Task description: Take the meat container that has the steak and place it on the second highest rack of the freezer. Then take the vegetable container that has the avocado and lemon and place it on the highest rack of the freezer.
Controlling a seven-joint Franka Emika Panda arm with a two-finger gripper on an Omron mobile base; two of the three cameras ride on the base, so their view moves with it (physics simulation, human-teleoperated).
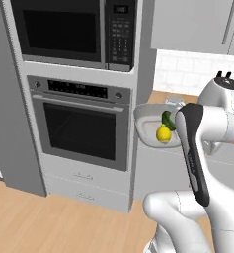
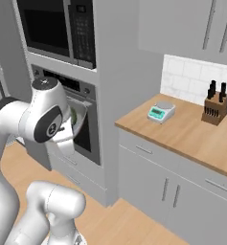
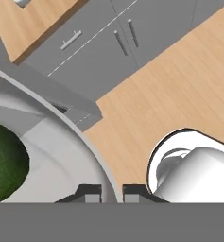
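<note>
Beside the oven, the hand grips the vegetable container by its rim; next it must reach the freezer's highest rack.

— Where is the robot's arm?

— The white arm is bent up high, with its wrist at the top, and the forearm rises up and forward.

— What is the hand doing?

— In the hand view the gripper has its two dark fingertips very close together, one on each side of the rim of the vegetable container. It is pinching that rim.
</note>
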